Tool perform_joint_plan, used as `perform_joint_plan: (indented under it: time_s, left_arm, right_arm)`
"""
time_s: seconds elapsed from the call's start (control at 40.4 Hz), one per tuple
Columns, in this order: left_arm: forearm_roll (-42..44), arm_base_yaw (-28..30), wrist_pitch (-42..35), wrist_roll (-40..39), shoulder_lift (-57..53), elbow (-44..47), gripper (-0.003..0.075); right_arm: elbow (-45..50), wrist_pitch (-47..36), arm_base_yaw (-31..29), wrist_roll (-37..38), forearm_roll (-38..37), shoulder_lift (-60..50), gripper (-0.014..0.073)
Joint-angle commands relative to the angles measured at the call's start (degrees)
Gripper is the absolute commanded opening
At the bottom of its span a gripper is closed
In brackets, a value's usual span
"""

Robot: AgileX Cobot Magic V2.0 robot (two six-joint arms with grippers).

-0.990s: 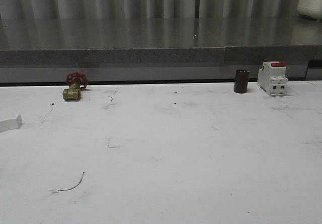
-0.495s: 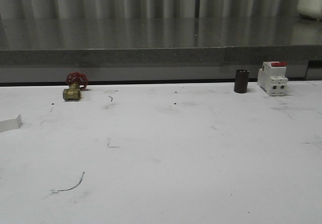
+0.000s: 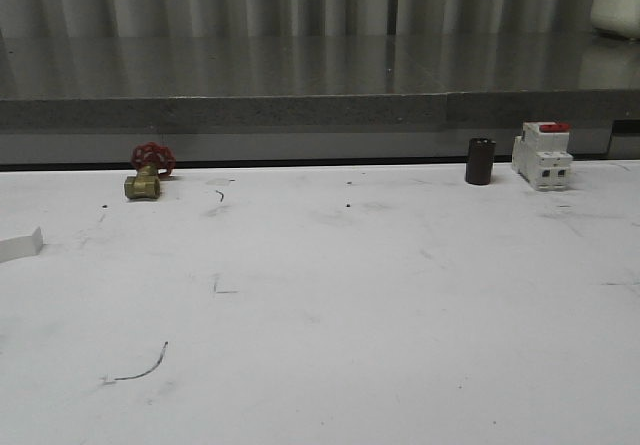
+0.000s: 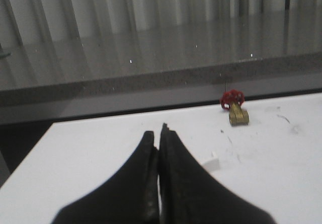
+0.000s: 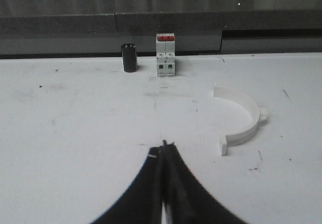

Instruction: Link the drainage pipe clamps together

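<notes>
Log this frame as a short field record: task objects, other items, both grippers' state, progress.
clamp half seen by right wrist: white half-ring lying flat on the table, untouched
second clamp half: white piece at the table's left edge, mostly cut off
other items: brass valve, dark cylinder, breaker, all along the far edge
left gripper: jaws closed, empty
right gripper: jaws closed, empty
progress: clamps not yet joined

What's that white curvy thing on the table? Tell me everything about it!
It is a clamp half: a white half-ring that looks like smooth plastic. It has a flat flange at each end and a small tab sticking out of its outer curve. It lies flat on the white table, with nothing else touching it. The closed right gripper is apart from it, and the breaker stands farther back.
</notes>
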Motion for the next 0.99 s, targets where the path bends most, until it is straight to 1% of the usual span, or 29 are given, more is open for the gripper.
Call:
perform_joint_plan:
  time_s: [0.0, 0.049, 0.124, 0.247, 0.322, 0.421, 0.569, 0.718, 0.767, 0.816, 0.841, 0.891, 0.915, 0.965]
  left_arm:
    - [-0.3, -0.1, -12.4, -0.4, -1.1, -0.5, -0.0020]
    - [-1.6, -0.1, -14.1, -0.4, -1.1, -1.8, -0.0020]
    - [-3.5, -0.1, -11.9, -0.4, -1.0, -5.5, -0.0020]
    - [-3.3, -0.1, -3.0, -0.4, 1.5, -14.4, -0.0020]
    - [-3.3, -0.1, 3.7, -0.4, 5.5, -19.7, -0.0020]
    - [-3.3, -0.1, 9.0, -0.4, 12.2, -25.0, -0.0020]
    - [-2.8, -0.1, 10.1, -0.3, 19.9, -28.4, -0.0020]
    - [-2.8, -0.1, 10.3, -0.3, 20.7, -28.8, -0.0020]
    - [-2.8, -0.1, 10.5, -0.3, 20.7, -28.8, -0.0014]
    - [-2.8, -0.1, 10.7, -0.3, 20.7, -28.8, 0.0015]
    - [-2.8, -0.1, 10.8, -0.3, 20.7, -28.8, 0.0046]
    - [-2.8, -0.1, 10.9, -0.3, 20.7, -28.8, 0.0142]
    - [-2.8, -0.1, 11.0, -0.3, 20.7, -28.8, 0.0189]
    - [-2.8, -0.1, 11.0, -0.3, 20.7, -28.8, 0.0323]
  right_arm:
    - [-1.5, -8.8, -0.2, -0.5, 0.2, -1.0, -0.0061]
    - [-3.0, -9.6, -0.2, -0.5, 0.2, -1.0, -0.0061]
    - [-6.4, -8.9, -0.2, -0.5, 0.2, -1.0, -0.0061]
    - [-14.9, -3.0, -0.2, -0.5, 0.2, -0.3, -0.0060]
    - [-20.3, 0.7, -0.2, -0.5, 0.2, 2.2, -0.0060]
    - [-26.3, 4.3, -0.2, -0.5, 0.2, 7.9, -0.0060]
    - [-30.8, 5.7, -0.2, -0.5, 0.2, 16.2, -0.0060]
    - [-31.0, 6.2, -0.2, -0.5, 0.2, 18.2, -0.0053]
    - [-31.0, 6.6, -0.2, -0.5, 0.2, 18.2, -0.0026]
    - [-31.0, 6.9, -0.2, -0.5, 0.2, 18.2, 0.0023]
    - [-31.0, 7.0, -0.2, -0.5, 0.2, 18.2, 0.0064]
    - [-31.0, 7.3, -0.2, -0.5, 0.2, 18.2, 0.0152]
    - [-31.0, 7.6, -0.2, -0.5, 0.2, 18.2, 0.0210]
    - [-31.0, 8.2, -0.2, -0.5, 0.2, 18.2, 0.0335]
